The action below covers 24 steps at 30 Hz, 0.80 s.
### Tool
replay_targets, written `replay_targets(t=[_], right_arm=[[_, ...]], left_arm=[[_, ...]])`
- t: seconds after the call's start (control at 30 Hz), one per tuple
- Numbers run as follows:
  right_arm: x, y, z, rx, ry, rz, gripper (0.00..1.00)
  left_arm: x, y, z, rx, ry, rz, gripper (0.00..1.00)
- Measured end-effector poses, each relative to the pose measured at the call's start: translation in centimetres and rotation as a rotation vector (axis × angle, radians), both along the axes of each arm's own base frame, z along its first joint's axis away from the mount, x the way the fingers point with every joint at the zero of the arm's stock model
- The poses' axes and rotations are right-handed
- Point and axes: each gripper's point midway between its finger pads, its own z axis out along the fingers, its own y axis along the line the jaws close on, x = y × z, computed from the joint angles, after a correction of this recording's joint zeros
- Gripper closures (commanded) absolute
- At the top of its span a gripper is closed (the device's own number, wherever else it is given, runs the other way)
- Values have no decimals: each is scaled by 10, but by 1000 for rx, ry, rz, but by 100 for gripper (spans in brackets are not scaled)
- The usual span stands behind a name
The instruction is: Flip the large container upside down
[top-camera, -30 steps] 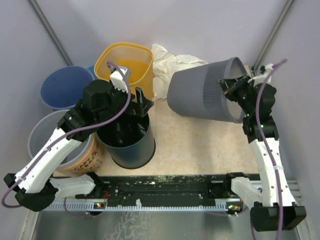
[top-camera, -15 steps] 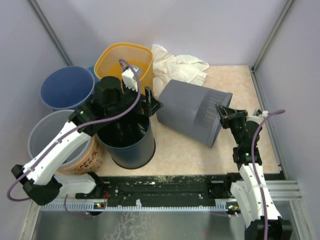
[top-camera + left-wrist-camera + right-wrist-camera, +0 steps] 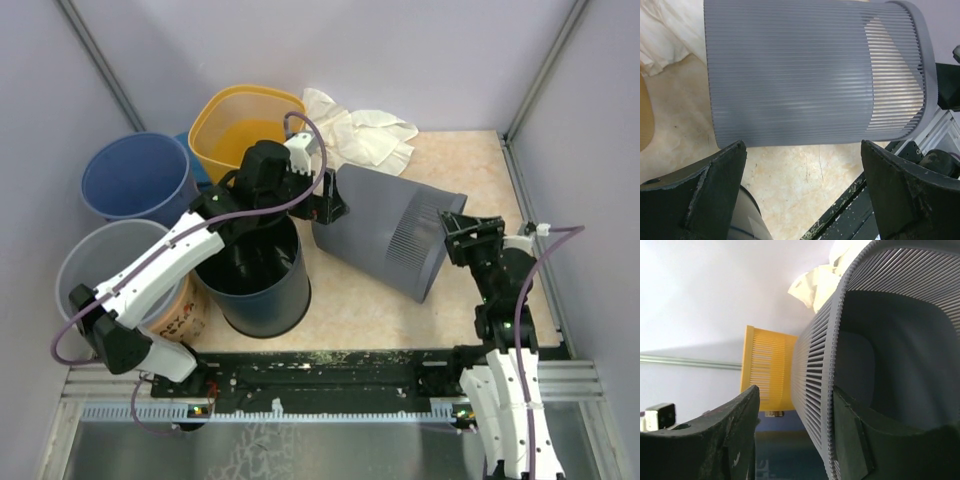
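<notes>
The large container (image 3: 385, 240) is a grey ribbed bin lying on its side on the table, mouth facing right. My right gripper (image 3: 470, 232) is at that mouth, open. In the right wrist view the rim wall (image 3: 815, 390) passes between the spread jaws of this gripper (image 3: 796, 390), with the inner finger against it and the outer finger apart. My left gripper (image 3: 333, 195) hangs wide open over the container's closed end. From the left wrist, the grey side (image 3: 805, 75) fills the view just beyond that gripper (image 3: 802, 147), with nothing between the fingers.
A dark blue bin (image 3: 255, 285) stands under the left arm. Behind it are a yellow container (image 3: 245, 125) and a blue bucket (image 3: 130, 175), with a pale grey bucket (image 3: 85, 265) at the left. A white cloth (image 3: 360, 130) lies at the back. A black rail (image 3: 330, 370) runs along the front.
The container has come down from a raised, tilted hold at the back right to lie on the table. My right gripper has opened. The left arm has swung right toward the container.
</notes>
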Motion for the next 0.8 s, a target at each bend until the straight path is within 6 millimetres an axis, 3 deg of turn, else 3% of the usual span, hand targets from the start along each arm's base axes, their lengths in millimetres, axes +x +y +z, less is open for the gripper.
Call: replay_targets(t=[0.07, 0.17, 0.37, 0.5, 0.8], right_arm=[[-3, -1, 1, -45, 21, -2, 44], [-7, -6, -6, -112, 77, -15, 56], [-11, -13, -18, -238, 168, -14, 75], [-11, -12, -31, -271, 219, 5, 81], [-13, -10, -30, -271, 213, 18, 92]], left_arm=[[5, -4, 2, -2, -4, 0, 0], [14, -11, -1, 6, -11, 5, 0], [33, -14, -26, 47, 24, 31, 0], [45, -11, -37, 55, 42, 48, 0], [68, -8, -60, 67, 85, 66, 0]])
